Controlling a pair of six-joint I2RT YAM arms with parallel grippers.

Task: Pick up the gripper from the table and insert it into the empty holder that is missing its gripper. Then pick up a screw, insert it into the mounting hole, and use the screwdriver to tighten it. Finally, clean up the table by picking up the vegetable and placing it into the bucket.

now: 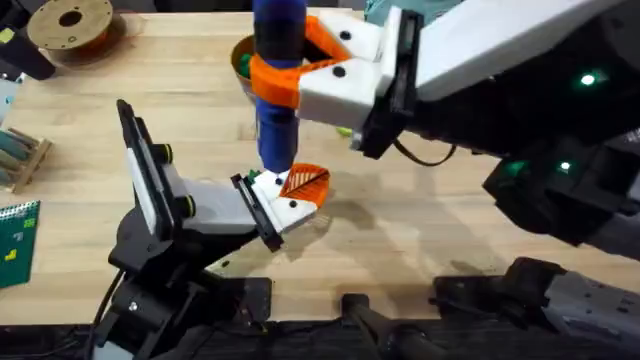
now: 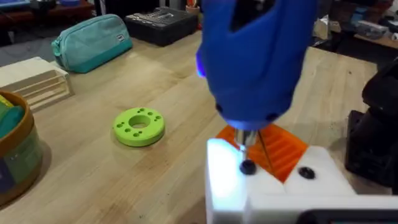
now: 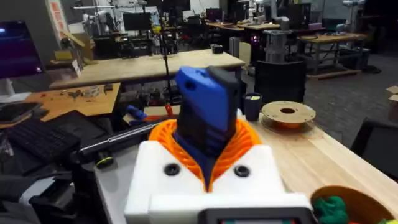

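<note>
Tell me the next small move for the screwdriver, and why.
Probably keep the screwdriver upright and press straight down while it drives. The right gripper clamps its blue body, and in the left wrist view the bit sits on the dark screw in the white holder.

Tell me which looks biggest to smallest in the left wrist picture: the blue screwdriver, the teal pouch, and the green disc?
1. Screwdriver, though it sits very close to the camera, so it looks extra big.
2. Teal pouch.
3. Green disc, clearly the smallest.
</note>
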